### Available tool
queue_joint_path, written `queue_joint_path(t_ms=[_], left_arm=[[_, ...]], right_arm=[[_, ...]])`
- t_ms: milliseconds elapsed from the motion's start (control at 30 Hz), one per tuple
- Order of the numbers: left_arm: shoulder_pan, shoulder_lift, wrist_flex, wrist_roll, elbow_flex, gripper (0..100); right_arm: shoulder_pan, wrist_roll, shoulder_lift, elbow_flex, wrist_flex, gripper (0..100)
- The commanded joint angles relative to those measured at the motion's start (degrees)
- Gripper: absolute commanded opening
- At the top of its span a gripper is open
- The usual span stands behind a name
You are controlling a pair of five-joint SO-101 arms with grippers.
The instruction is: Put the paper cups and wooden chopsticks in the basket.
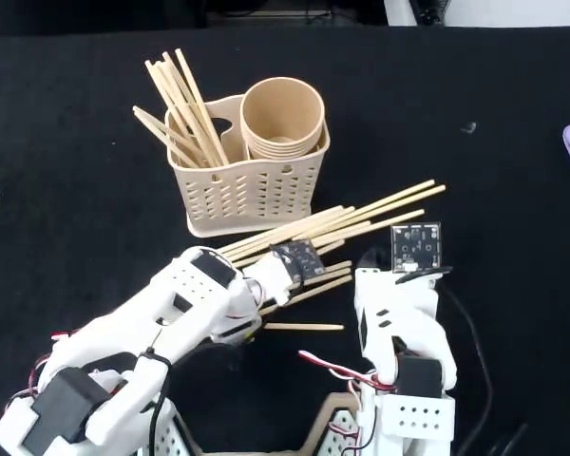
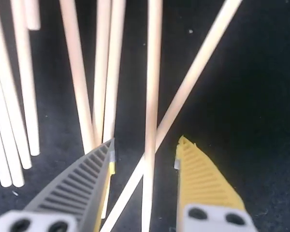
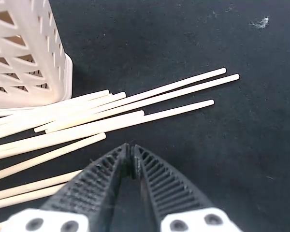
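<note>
Pale wooden chopsticks (image 3: pixel 87 126) lie fanned on the black counter (image 1: pixel 494 285) beside the cream slotted basket (image 1: pixel 252 195) of stacked tan paper cups (image 1: pixel 282 116), left gripper (image 2: pixel 146 142) spread astride some, right gripper (image 3: pixel 131 147) pressed together just beside them.

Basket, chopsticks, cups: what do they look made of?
Basket: likely moulded plastic, cream, smooth finish; the signs are uniform slotted walls and a rounded rim.
Chopsticks: pale bare wood, matte, with no visible coating; plain round sticks.
Cups: probably paper, tan and matte; thin rolled rims, nested in a stack.
</note>
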State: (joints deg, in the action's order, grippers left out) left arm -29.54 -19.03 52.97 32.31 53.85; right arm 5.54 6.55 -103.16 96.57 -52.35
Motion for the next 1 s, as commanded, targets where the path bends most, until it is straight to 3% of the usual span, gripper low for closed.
queue_joint_path(t_ms=[0, 67, 233, 433, 967], left_arm=[[-0.1, -1.3, -0.6, -1.1, 0.1, 20], [-0.1, -1.3, -0.5, -1.2, 0.1, 19], [-0.1, -1.3, -0.3, -1.2, 0.3, 2], [-0.2, -1.8, 0.5, -1.2, 0.1, 3], [2.4, -1.9, 19.3, -0.9, -15.3, 3]], right_arm=[[-1.0, 0.5, -5.2, -0.1, -0.4, 1.2], [-1.0, 0.5, -5.2, -0.1, -0.4, 1.2], [-1.0, 0.5, -5.2, -0.1, -0.4, 1.2], [-1.0, 0.5, -5.1, -0.1, -0.4, 1.2], [-0.7, 0.4, -5.1, -0.1, -0.2, 1.2]])
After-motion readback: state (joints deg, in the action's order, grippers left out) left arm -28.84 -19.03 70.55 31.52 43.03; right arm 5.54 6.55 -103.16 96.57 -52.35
